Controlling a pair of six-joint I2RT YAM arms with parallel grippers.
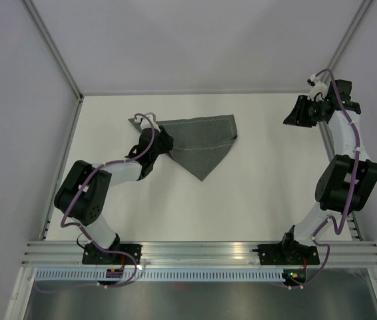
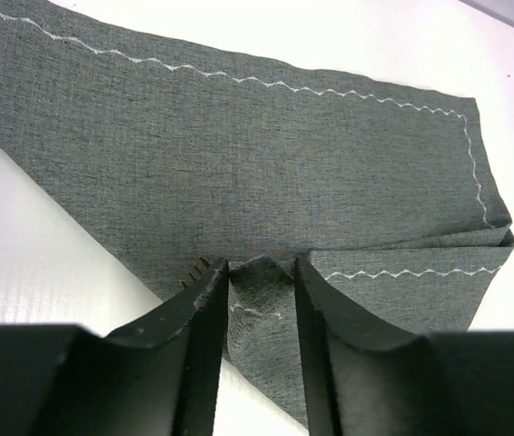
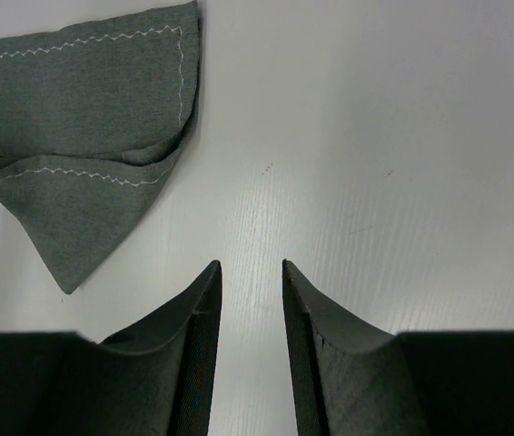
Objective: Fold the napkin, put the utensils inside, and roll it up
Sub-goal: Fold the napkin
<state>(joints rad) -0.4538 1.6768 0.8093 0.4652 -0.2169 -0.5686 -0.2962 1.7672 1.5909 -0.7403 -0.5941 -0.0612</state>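
Now I see the dark grey fabric napkin [image 1: 205,141], folded to a rough triangle, lying toward the far left corner of the white desk [image 1: 255,200], gold fork tines [image 2: 193,271] peeking from under it. My left hand [image 2: 261,263] sits with fingers apart astride a bunched ridge of cloth; my right hand [image 3: 251,265], fingers apart and empty, hovers near the far right corner.

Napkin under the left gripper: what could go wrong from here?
1. A ridge of the napkin is bunched between the left gripper's parted jaws; pulling away could snag it and open the fold.
2. The fork's tines poke out at the cloth's edge; rolling might push it out.
3. The right gripper, open over bare table, sits too far to steady it.
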